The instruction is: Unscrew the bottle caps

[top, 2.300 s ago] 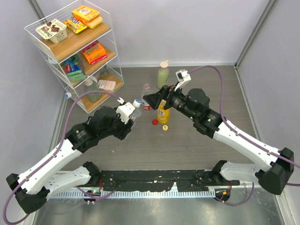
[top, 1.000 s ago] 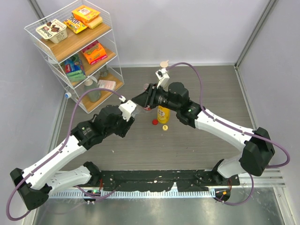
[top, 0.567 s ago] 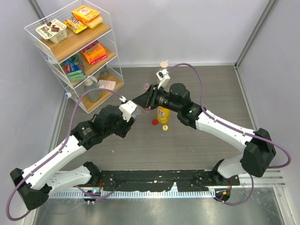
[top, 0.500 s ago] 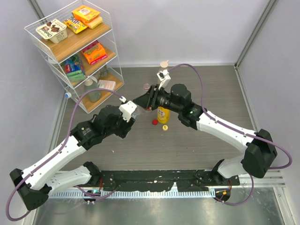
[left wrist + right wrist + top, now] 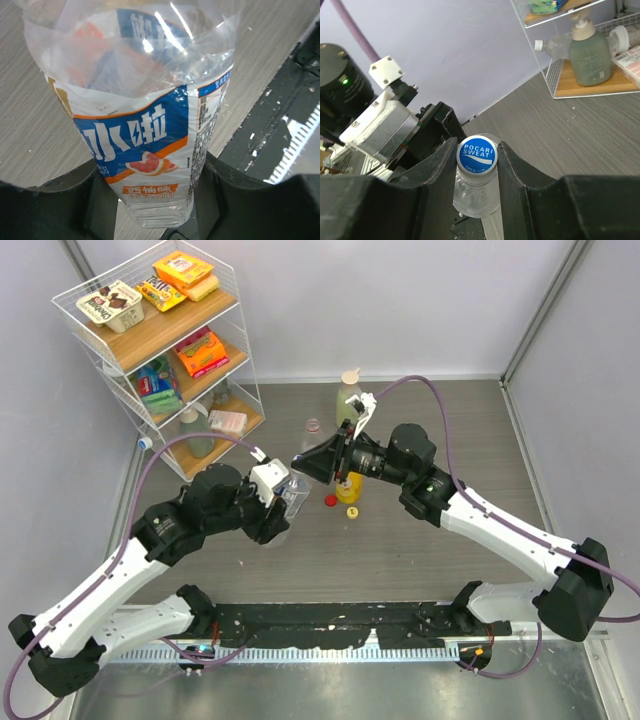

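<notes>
A small round blue-and-white plastic screw cap [image 5: 477, 153], printed with a drink brand, sits squarely between the two dark fingers of the right gripper [image 5: 477, 162]. That gripper is closed to a narrow gap on the cap, with one finger pressing each side of its rim. The cap's printed top faces straight back at the right wrist camera, and the neck beneath it runs away along the gripper's own line of reach. The bottle's long axis and the wrist's turning axis therefore look close to lined up, which is what a twist would call for. The cap tops a clear crinkled plastic bottle with a blue and orange label [image 5: 150, 125]. The left gripper [image 5: 152, 197] is clamped around the labelled body of that bottle, one finger on either side. Seen from above, the two grippers meet over the middle of the grey wood-grain table [image 5: 330, 560]. The right arm is the one at the cap, while the left arm only braces the bottle. The bottle's base is held clear of the table. A small red cap [image 5: 330, 501] and a small yellow cap [image 5: 352, 512] lie loose on the table just beside a yellow bottle [image 5: 348, 490].
</notes>
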Motion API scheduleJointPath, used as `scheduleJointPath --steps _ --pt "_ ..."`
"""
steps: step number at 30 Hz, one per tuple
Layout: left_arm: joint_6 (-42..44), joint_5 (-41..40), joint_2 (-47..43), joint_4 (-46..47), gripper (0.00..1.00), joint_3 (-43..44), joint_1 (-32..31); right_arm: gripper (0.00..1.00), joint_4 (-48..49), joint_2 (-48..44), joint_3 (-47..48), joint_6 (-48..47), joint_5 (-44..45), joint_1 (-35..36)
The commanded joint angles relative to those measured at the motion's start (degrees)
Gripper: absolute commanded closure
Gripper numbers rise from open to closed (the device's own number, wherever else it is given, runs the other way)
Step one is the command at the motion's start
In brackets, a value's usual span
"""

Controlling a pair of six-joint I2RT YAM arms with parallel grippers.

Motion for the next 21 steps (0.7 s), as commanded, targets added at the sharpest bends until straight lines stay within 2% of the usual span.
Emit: scheduleJointPath --steps 1,13,21 --pt "0.6 11.5 -0.6 1.2 1.0 3.0 -0.2 0.98 4.9 -2.7 -1.1 -3.1 -9.1 0.5" --pt "0.7 33.6 -3.2 4.4 1.0 5.9 -0.2 0.98 9.9 -7.4 -3.1 -2.9 -20.6 0.5" --pt "-0.5 45.3 -3.1 8.5 1.0 7.1 -0.2 0.98 19.0 -10.1 -5.7 0.2 -27.6 0.6"
